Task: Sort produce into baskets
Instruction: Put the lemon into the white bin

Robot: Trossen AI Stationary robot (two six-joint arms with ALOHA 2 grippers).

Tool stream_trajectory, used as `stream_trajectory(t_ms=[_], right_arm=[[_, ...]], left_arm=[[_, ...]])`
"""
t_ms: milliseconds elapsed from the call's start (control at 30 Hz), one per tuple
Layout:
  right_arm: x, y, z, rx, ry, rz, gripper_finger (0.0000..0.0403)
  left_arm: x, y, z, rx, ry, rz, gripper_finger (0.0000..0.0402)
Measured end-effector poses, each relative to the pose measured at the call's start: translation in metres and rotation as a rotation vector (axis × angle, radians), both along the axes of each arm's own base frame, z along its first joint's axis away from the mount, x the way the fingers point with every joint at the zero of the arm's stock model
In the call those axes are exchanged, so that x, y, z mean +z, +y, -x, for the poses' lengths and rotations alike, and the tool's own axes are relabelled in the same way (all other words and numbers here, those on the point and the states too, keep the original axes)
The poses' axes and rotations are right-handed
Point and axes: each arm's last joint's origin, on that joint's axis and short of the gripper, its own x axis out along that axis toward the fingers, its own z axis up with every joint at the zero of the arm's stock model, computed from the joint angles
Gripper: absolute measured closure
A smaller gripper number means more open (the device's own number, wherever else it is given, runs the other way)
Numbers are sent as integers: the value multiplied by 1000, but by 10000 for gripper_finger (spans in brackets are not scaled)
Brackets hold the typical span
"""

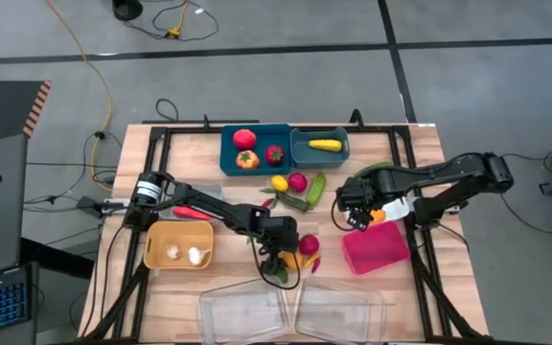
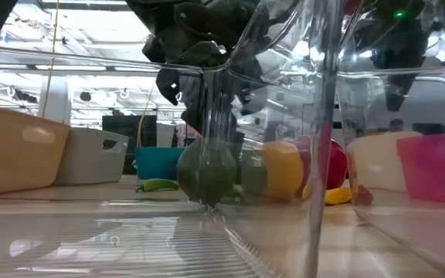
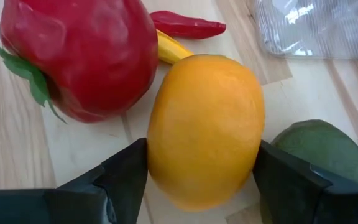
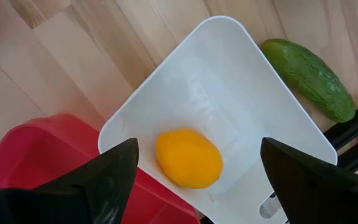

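Observation:
My left gripper (image 1: 281, 257) is down at the table's near middle, with its fingers on both sides of an orange-yellow fruit (image 3: 204, 130). Around the fruit lie a red fruit (image 3: 79, 56), a green one (image 3: 319, 146) and a red chili (image 3: 188, 25). My right gripper (image 1: 357, 206) is open and empty above the white bin (image 4: 229, 81). An orange fruit (image 4: 188, 158) lies on that bin's floor. The magenta bin (image 1: 375, 247) stands beside the white one. My left gripper is closing on the orange-yellow fruit with its two fingers, one on each of its long sides (image 3: 151, 162). The fingers come from above and lie across it. The fruit seems to rest on the table (image 3: 17, 155).
Two teal bins (image 1: 228, 158) at the far middle hold red, orange and yellow produce. The tan bin (image 1: 156, 251) holds white pieces. Two clear trays (image 1: 242, 311) stand at the near edge. More produce (image 1: 298, 182) lies mid-table, and a cucumber (image 4: 309, 81) lies by the white bin.

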Motion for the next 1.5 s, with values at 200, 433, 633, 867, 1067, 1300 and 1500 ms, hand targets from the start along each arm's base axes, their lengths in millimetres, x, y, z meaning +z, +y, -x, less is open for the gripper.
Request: stream_trajectory(t_ms=[200, 433, 633, 867, 1067, 1300, 1500], right_arm=[[0, 0, 0, 0, 0, 0, 37], [0, 0, 0, 0, 0, 0, 37], [0, 0, 1, 1, 7, 1, 37], [15, -1, 9, 18, -61, -2, 37], [43, -4, 32, 12, -221, 43, 37], [71, -9, 61, -38, -456, 118, 37], [89, -11, 71, -55, -678, 108, 37]], left_arm=[[0, 0, 0, 1, -2, 0, 180], [4, 0, -2, 3, 7, -3, 186], [27, 2, -10, -23, 44, -35, 187], [70, 9, -21, -84, 35, -101, 187], [108, 24, -37, -23, -111, -188, 185], [130, 51, -60, 156, -386, -188, 184], [117, 69, -89, 277, -608, -120, 184]])
